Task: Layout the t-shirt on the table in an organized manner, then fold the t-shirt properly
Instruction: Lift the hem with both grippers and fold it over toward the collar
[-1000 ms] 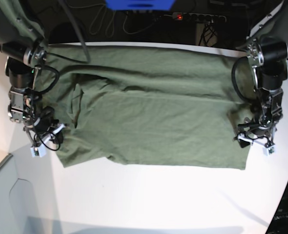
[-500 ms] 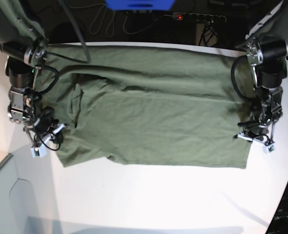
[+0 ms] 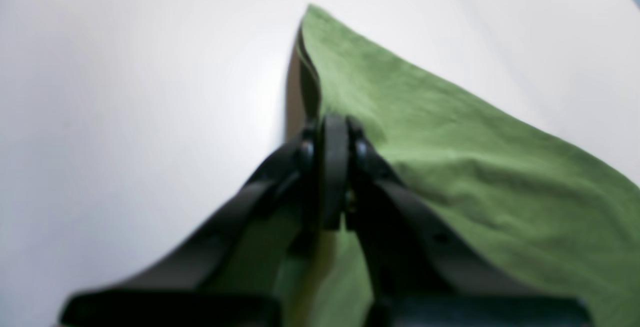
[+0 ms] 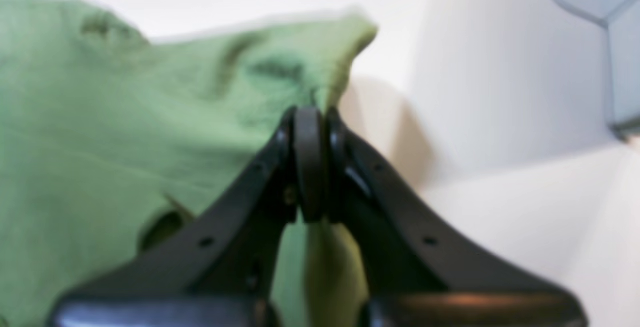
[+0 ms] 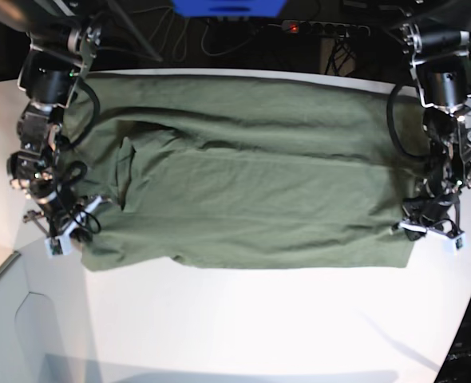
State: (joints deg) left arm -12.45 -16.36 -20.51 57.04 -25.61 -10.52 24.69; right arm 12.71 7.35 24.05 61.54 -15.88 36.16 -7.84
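Pinching the t-shirt (image 5: 251,183) at opposite near corners, the left gripper (image 3: 332,132) and right gripper (image 4: 310,122) both press together on cloth, blurred close-up; it lies spread on the table (image 5: 243,327), its far edge against dark clutter.

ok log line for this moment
left gripper: shut on t-shirt | right gripper: shut on t-shirt | t-shirt: spread on table

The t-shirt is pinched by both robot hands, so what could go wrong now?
The left gripper and the right gripper each hold only a thin edge of the t-shirt, so a corner could slip out if they pull. A folded flap near the right gripper's side might get pressed into a crease. The far edge of the shirt lies close to the back edge of the table and could slide off.
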